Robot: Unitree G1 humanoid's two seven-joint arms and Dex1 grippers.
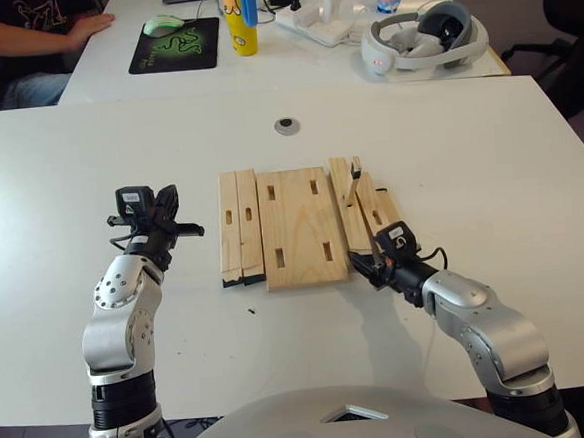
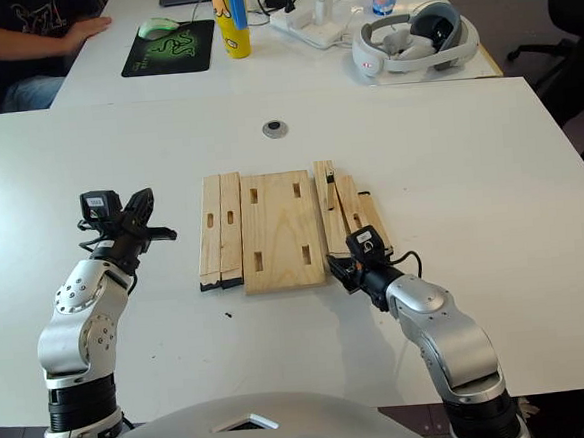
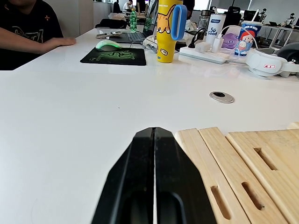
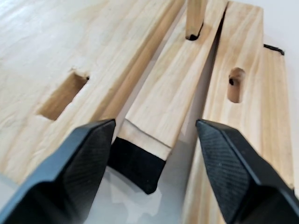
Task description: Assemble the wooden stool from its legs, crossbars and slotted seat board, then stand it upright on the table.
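The slotted seat board [image 1: 298, 227] lies flat in the middle of the white table [image 1: 488, 155]. Two legs [image 1: 239, 226] lie side by side against its left edge. More legs [image 1: 368, 209] lie along its right edge, and a short crossbar [image 1: 354, 178] stands tilted in one of them. My right gripper [image 1: 365, 264] is open at the near end of these right legs; its fingers [image 4: 79, 163] straddle the black-tipped end of one leg [image 4: 159, 107] without gripping it. My left gripper [image 1: 167, 203] is shut and holds nothing, left of the two legs [image 3: 219, 177].
A round cable grommet [image 1: 286, 126] sits in the table beyond the parts. On the far desk are a mouse pad [image 1: 174, 44], a yellow bottle [image 1: 241, 17] and a white headset [image 1: 423, 37]. A person's arm [image 1: 28, 32] rests at that desk's far left.
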